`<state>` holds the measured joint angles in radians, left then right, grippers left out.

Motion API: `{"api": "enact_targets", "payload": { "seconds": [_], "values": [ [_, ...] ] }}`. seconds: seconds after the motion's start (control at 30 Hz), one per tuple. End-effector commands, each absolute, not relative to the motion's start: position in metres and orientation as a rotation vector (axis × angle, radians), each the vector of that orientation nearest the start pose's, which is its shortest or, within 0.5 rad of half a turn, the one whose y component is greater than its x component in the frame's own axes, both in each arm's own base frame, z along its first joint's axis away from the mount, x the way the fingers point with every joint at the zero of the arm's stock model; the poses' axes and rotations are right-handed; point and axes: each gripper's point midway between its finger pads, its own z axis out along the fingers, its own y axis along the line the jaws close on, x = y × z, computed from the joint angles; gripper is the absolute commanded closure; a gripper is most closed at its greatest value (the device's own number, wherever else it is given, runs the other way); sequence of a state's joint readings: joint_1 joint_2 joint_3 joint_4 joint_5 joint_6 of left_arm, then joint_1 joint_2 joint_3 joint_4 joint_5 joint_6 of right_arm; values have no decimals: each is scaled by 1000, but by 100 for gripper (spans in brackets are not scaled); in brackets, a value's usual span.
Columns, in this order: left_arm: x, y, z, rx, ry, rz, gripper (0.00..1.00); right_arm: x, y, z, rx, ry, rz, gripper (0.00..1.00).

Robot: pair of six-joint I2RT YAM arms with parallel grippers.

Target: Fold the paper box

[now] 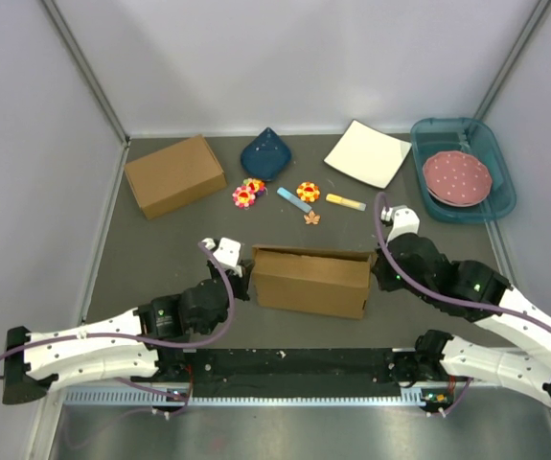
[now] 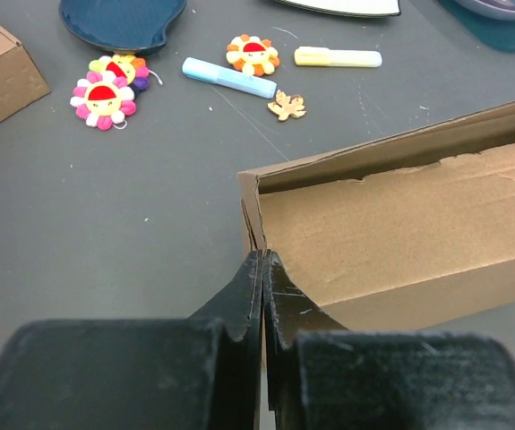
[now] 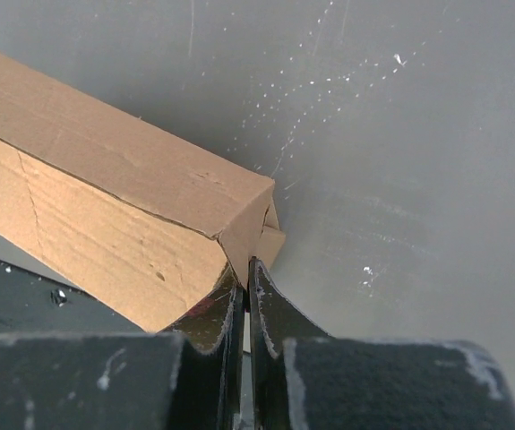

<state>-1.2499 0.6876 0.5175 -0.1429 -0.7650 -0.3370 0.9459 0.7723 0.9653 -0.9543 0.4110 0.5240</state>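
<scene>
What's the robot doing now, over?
Left end effector shut at left corner of paper box. Right end effector shut at right corner. Flower toys beyond, apart.

2 cardboard boxes: the paper box (image 1: 310, 281) and a blockier box (image 1: 174, 175). 3 felt flowers (image 2: 103, 100), 2 highlighters (image 1: 345, 201), 1 leaf charm (image 1: 311, 218), 1 dark blue dish (image 1: 265, 153), 1 white square plate (image 1: 368, 153), 1 pink plate (image 1: 457, 177), 1 teal tray (image 1: 495, 153). 2 grippers: left gripper (image 2: 261, 260), right gripper (image 3: 244, 269).

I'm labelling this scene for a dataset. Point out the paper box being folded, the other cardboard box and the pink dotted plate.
paper box (image 1: 313, 287): top external view, its near side wall.
other cardboard box (image 1: 172, 171): top external view, its top face.
pink dotted plate (image 1: 457, 176): top external view, the plate's middle.
</scene>
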Motion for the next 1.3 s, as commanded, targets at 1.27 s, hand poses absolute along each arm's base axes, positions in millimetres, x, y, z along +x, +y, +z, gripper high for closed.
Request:
{"api": "enact_targets", "payload": {
  "seconds": [1.27],
  "values": [
    [174,-177,218,154,1780,-532,67,163,142,188,-236,2218,368,100]
  ]
}}
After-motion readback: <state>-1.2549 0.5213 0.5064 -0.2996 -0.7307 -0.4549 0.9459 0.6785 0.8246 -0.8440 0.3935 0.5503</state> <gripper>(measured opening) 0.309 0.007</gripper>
